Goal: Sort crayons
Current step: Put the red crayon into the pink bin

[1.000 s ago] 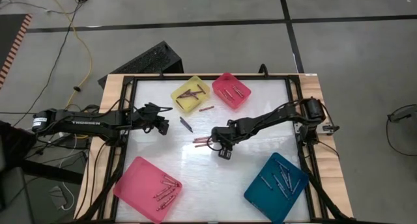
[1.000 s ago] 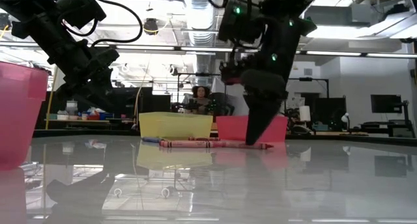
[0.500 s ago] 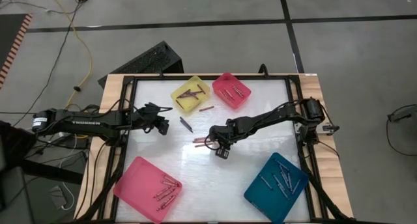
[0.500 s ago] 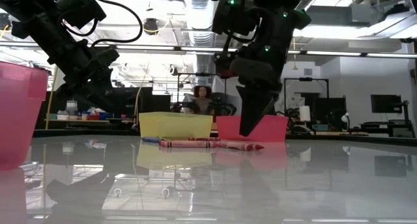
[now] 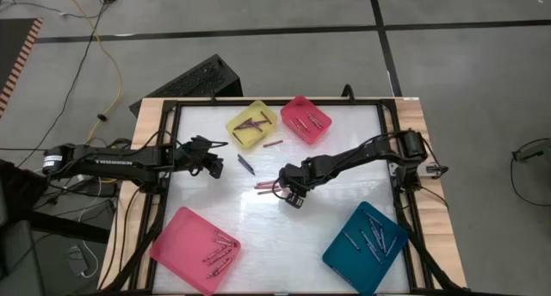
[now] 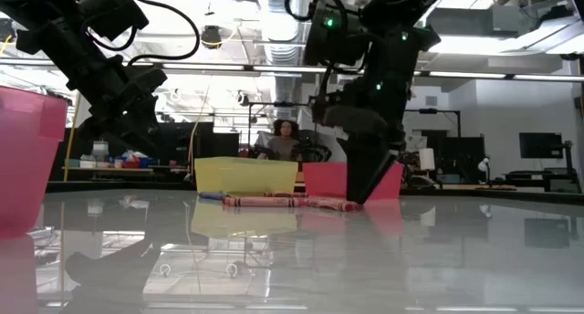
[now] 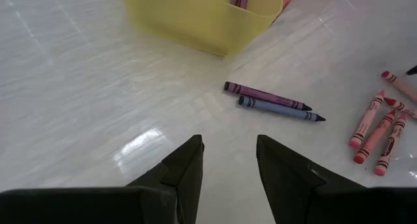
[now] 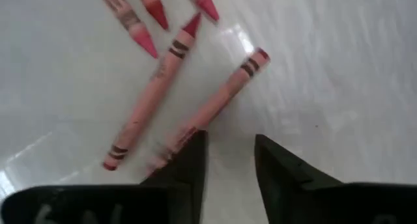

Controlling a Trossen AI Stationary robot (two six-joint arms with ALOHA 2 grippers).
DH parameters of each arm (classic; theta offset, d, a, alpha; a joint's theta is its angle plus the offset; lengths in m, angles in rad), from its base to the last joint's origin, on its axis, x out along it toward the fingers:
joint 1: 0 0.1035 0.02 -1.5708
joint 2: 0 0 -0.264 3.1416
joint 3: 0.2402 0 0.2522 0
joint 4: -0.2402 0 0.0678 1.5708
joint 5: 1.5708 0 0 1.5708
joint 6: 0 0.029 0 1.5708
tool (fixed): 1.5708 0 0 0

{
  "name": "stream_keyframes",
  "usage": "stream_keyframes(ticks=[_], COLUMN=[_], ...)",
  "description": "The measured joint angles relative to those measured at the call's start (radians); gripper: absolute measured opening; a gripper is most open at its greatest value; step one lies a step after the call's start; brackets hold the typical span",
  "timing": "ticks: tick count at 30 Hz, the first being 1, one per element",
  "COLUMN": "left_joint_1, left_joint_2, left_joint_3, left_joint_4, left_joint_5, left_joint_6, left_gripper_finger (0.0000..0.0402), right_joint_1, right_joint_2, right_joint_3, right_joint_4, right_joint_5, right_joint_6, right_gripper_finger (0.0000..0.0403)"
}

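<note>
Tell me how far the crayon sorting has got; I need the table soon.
Done: crayons lie in all four trays, like the teal tray. In hand: the right tool, open, sits over a pink crayon. Left: that pink cluster, the two dark crayons and one by the yellow tray.

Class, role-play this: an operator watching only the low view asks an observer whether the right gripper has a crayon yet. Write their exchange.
Observer: No. The right gripper stands open over pink crayons lying flat; nothing is held.
Operator: And the left gripper?
Observer: The left gripper is open too, short of two dark crayons, one purple, one grey-blue.
Operator: Any tray I'm missing?
Observer: A teal tray on the right arm's side, holding more crayons.
</note>
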Motion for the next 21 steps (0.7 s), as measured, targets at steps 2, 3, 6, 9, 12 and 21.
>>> stream_keyframes(ticks=[2,3,6,9,12,21], left_joint_1=[0.000,0.000,0.000,0.000,0.000,0.000], left_joint_2=[0.000,0.000,0.000,0.000,0.000,0.000], left_joint_3=[0.000,0.000,0.000,0.000,0.000,0.000], left_joint_4=[0.000,0.000,0.000,-0.002,-0.006,-0.008], left_joint_5=[0.000,0.000,0.000,0.002,0.003,0.002], left_joint_6=[0.000,0.000,-0.001,0.000,-0.001,-0.002], left_gripper_finger=[0.0133,0.0133,0.0133,0.0133,0.0133,0.0133], right_joint_1=[0.002,0.002,0.002,0.002,0.001,0.008], right_joint_2=[0.005,0.011,0.011,0.008,-0.017,-0.082], right_joint_3=[0.000,0.000,0.000,0.000,-0.002,-0.002], right_joint_4=[0.004,0.009,0.011,0.009,-0.015,0.040], right_joint_5=[-0.002,0.000,-0.004,-0.009,-0.027,0.000], right_joint_6=[0.000,0.000,0.000,0.042,0.100,0.270], right_gripper_finger=[0.0140,0.0142,0.0145,0.0145,0.0141,0.0137])
